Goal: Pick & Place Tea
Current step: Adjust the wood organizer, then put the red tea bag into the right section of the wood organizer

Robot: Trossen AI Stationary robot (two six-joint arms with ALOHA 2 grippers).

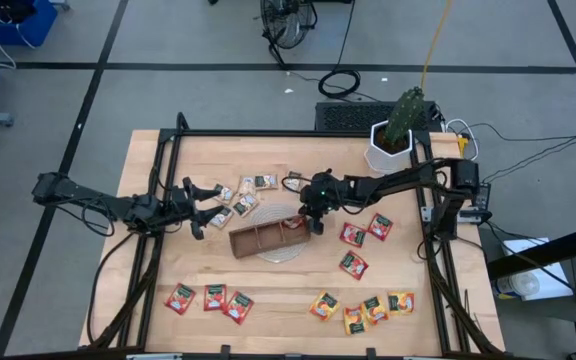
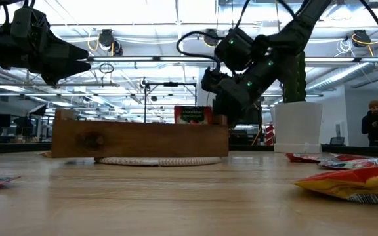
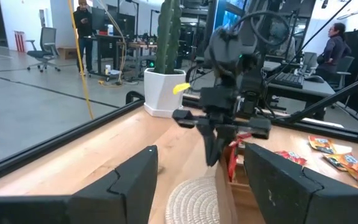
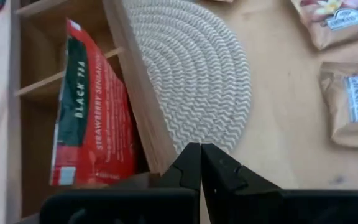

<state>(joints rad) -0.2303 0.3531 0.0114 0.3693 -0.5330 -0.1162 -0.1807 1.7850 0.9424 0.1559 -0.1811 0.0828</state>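
A red tea sachet (image 4: 92, 112) stands on edge in the right end compartment of the brown wooden tray (image 1: 258, 240), leaning on the tray's long wall; it also shows in the high view (image 1: 294, 222). My right gripper (image 4: 199, 163) is shut and empty, pointing down just above that wall (image 1: 314, 222). My left gripper (image 1: 196, 210) is open and empty, left of the tray, beside several pale beige sachets (image 1: 240, 197) that lie flat on the table. More red sachets (image 1: 208, 298) and orange-yellow sachets (image 1: 363, 308) lie flat near the front edge.
The tray sits on a round woven mat (image 1: 286, 250). Three red sachets (image 1: 354, 235) lie right of the tray. A cactus in a white pot (image 1: 392, 140) stands at the back right. A black frame (image 1: 268, 133) borders the table. People stand in the room beyond.
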